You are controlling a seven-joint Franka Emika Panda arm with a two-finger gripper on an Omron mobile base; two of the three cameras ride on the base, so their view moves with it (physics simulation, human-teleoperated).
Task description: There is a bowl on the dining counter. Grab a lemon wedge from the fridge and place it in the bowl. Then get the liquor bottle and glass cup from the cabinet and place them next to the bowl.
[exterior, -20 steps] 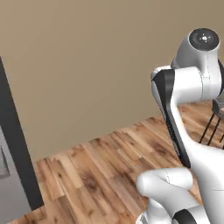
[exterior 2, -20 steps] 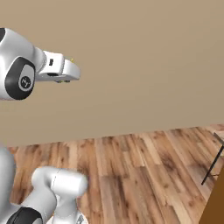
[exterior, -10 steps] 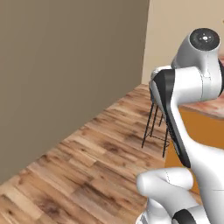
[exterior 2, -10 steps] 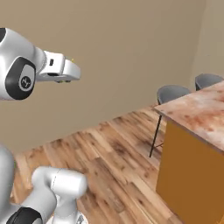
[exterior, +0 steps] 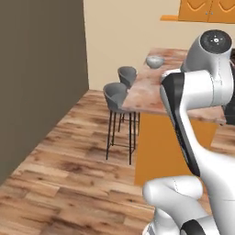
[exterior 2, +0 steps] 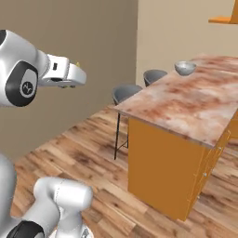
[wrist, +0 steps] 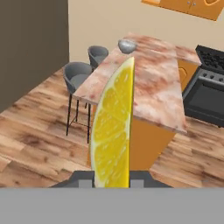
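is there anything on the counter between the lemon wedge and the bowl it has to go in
Nothing visible does. The hand holds the lemon wedge out over the wooden floor, short of the dining counter. The bowl sits at the counter's far end, and the marble top before it is bare. Two stools stand alongside.

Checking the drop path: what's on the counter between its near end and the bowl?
Nothing: in the right base view the dining counter is bare marble up to the bowl.

So the bowl [exterior 2: 185, 68] sits at the far end of the dining counter [exterior 2: 195, 104], two stools [exterior 2: 128, 94] tucked along its left side, a stove [wrist: 206, 85] off behind it to the right, cabinets [exterior: 206, 10] up above.
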